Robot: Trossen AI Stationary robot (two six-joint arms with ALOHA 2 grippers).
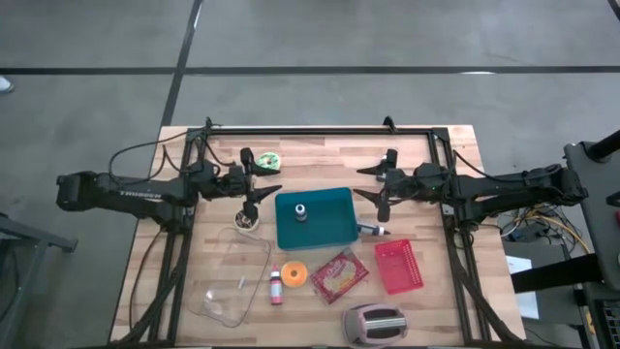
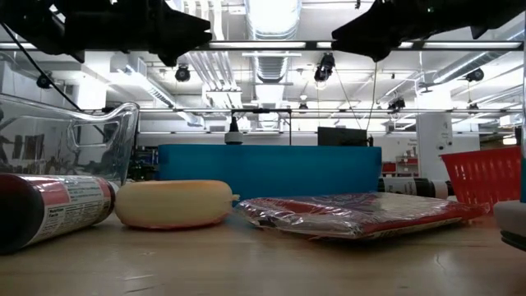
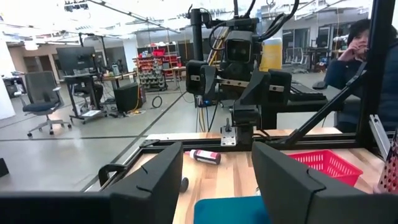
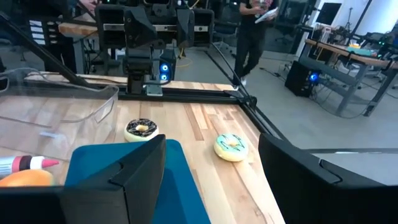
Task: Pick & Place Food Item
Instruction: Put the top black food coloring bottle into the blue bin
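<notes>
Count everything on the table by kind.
Donuts: 2, green-iced donut, chocolate donut
Containers: 3, teal tray, red basket, clear dish
Bottles: 2, pink bottle, capped bottle
Red packet: 1
Orange disc: 1
Toaster: 1
Small item in tray: 1
Total: 11

A clear plastic bin, a red basket and a toaster sit on the wooden bench beside a small bottle.

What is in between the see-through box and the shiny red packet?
In the high view, an orange round food item and a small pink bottle lie between the clear container and the red packet.
</notes>
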